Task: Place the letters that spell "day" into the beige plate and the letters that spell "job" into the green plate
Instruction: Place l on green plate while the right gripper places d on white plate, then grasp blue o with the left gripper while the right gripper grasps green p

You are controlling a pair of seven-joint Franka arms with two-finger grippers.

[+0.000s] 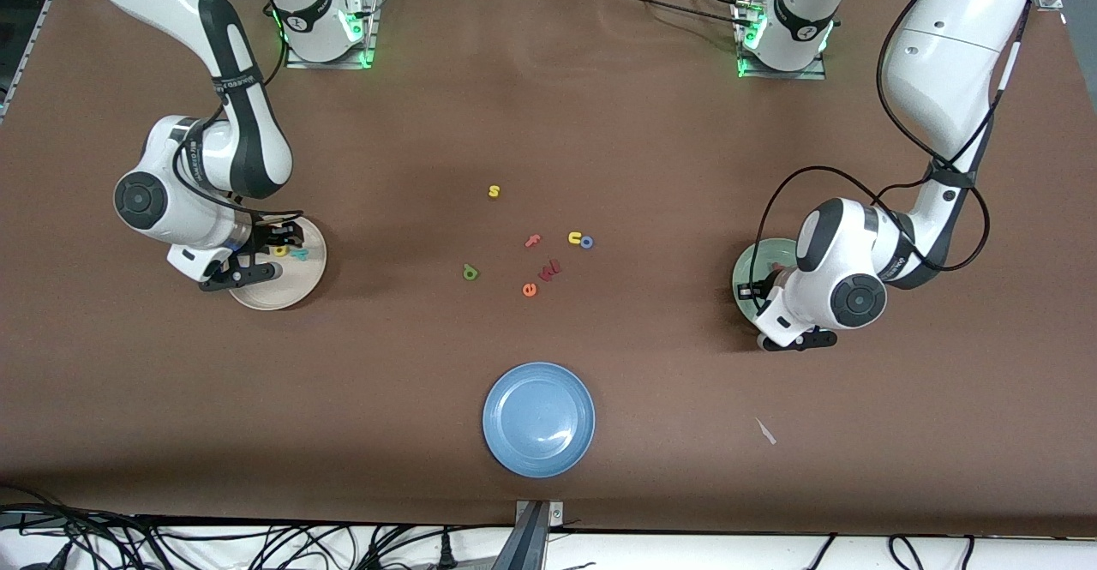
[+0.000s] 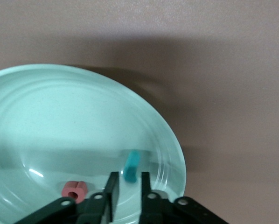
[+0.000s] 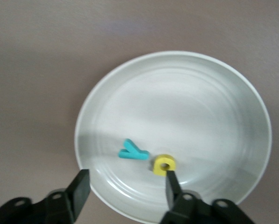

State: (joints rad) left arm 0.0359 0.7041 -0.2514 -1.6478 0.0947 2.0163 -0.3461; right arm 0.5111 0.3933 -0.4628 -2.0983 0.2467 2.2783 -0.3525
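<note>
**A:** Where are you at?

**B:** Beige plate point(image 3: 233, 88) holds the teal "y" point(image 3: 133, 151) and yellow "a" point(image 3: 164, 164). Right gripper point(image 3: 125, 184) hangs over them, fingers apart, empty. Green "d" point(image 1: 470, 273) sits mid-table.

**A:** And "job"?

**B:** Green plate point(image 2: 46, 112) has the pinkish-red "b" point(image 2: 74, 188) and teal "j" point(image 2: 131, 165). Left gripper point(image 2: 127, 186) is over the "j", jaws a narrow gap apart, apparently not clamping it. Blue "o" point(image 1: 587, 242) sits beside the yellow "u" point(image 1: 574, 237). You've two letters left, I'd say.
</note>
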